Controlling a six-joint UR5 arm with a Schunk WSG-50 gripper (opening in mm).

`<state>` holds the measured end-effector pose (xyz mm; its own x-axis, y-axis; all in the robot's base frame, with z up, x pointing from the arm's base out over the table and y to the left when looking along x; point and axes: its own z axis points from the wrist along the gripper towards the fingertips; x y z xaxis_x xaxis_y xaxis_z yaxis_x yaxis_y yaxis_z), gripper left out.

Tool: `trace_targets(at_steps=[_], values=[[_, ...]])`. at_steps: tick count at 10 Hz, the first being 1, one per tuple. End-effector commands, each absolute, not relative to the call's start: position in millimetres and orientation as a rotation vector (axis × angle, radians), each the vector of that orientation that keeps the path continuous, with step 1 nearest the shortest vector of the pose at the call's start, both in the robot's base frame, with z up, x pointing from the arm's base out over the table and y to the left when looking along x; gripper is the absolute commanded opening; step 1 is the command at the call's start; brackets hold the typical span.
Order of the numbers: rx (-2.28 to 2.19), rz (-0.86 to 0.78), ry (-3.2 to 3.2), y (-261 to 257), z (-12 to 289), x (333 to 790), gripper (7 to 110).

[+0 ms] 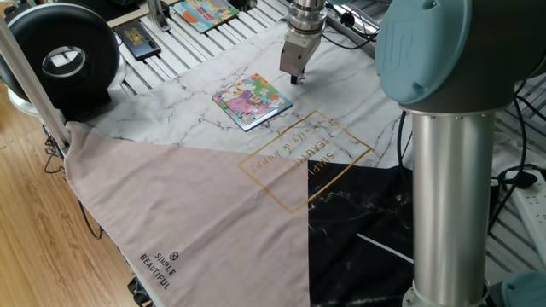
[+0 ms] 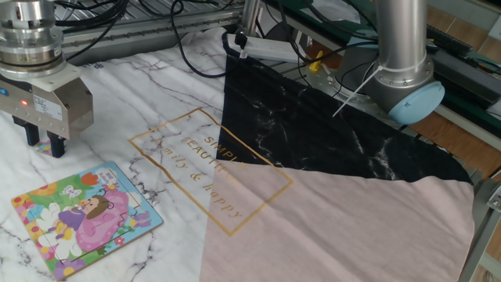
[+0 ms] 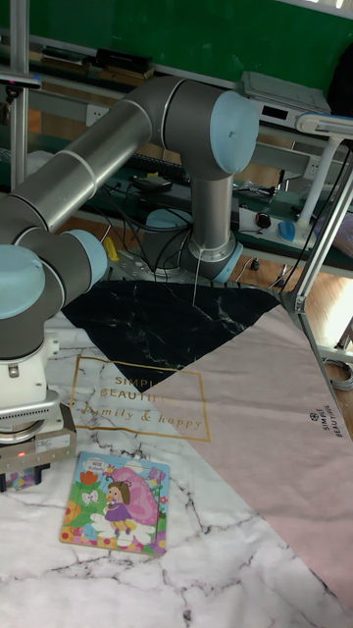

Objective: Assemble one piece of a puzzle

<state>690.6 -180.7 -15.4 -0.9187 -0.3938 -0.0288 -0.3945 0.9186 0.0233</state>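
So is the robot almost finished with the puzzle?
Not yet. The puzzle lies flat on the marble cloth, and one gap shows near its right edge. The gripper is low over the cloth beside it; the piece is too small to make out. Fitting it in is left.

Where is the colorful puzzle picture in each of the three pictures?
One fixed view: the puzzle lies upper middle, just left of the gripper.
The other fixed view: the puzzle lies bottom left, below the gripper.
Tall fixed view: the puzzle lies lower left.
Shared landmark: the gold-lettered square printed on the cloth beside it.
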Motion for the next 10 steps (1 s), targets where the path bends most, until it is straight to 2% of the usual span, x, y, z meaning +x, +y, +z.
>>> trace_targets(at_steps=[1,10], values=[[-0.614,0.061,3.047,-179.3,-14.3,692.2,44],[-0.602,0.048,3.049,-181.0,-14.6,693.0,44]])
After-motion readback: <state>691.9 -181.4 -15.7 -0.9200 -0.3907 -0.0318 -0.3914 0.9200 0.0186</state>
